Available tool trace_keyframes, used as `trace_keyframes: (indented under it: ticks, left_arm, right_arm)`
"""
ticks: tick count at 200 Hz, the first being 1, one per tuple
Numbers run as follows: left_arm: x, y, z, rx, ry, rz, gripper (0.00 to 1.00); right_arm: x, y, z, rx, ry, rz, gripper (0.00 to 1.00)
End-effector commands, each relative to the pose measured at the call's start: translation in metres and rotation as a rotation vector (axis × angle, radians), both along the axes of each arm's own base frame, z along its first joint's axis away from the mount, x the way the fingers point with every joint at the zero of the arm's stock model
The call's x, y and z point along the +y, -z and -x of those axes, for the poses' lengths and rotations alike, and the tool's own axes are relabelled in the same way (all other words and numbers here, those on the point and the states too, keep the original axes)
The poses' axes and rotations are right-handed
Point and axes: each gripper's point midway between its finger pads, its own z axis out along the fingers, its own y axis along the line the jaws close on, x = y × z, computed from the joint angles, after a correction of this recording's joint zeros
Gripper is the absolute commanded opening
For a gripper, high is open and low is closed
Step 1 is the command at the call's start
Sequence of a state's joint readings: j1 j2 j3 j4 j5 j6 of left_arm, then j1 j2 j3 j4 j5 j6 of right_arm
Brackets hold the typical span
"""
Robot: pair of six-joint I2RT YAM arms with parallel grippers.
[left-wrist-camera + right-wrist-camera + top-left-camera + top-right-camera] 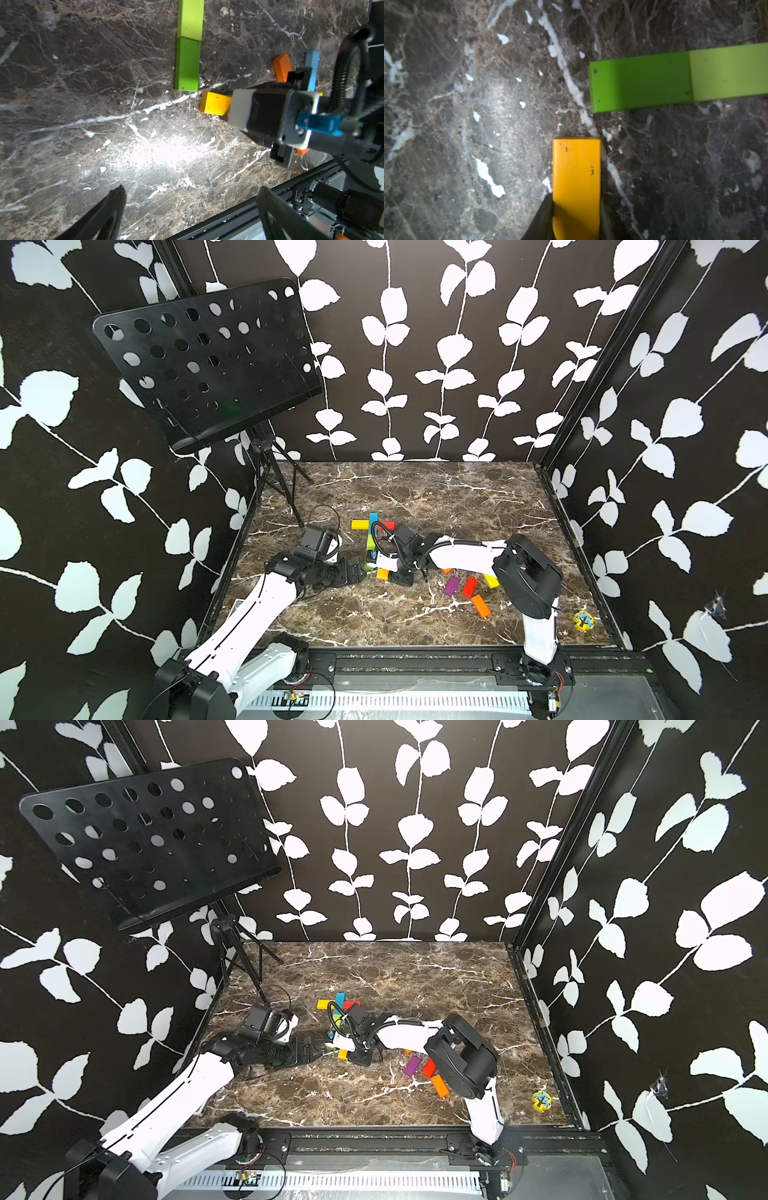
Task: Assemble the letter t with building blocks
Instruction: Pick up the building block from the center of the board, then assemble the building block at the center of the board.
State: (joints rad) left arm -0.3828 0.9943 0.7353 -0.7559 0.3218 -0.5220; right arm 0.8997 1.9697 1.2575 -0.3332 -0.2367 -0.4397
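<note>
The right jaws pinch a short yellow block (576, 176), its free end just beside the end of a green block (639, 83), mid marbled worktop (415, 497). The left jaws gape wide, empty, nearby.

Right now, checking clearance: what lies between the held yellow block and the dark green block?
Bare tabletop only, between yellow block and dark green block, in the right wrist view.

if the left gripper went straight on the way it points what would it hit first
Probably the bare tabletop, short of the dark green block. The yellow block in the right gripper sits beside that line; height is unclear.
</note>
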Motion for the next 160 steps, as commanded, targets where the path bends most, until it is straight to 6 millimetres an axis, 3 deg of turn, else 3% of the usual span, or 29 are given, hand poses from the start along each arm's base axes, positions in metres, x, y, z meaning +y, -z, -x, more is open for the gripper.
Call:
trace_keyframes:
  ticks: [1,73,160]
  left_arm:
    - [0.002,0.001,-0.002,-0.004,0.002,0.007,0.99]
    - [0.013,0.012,-0.011,0.015,-0.068,-0.016,0.99]
    - [0.013,0.01,-0.013,0.014,-0.068,-0.008,0.99]
  right_arm:
    - [-0.014,0.017,-0.002,0.017,-0.006,0.066,0.17]
    - [-0.011,0.021,-0.01,0.014,-0.009,0.071,0.18]
    - [-0.011,0.025,-0.013,0.026,-0.016,0.067,0.18]
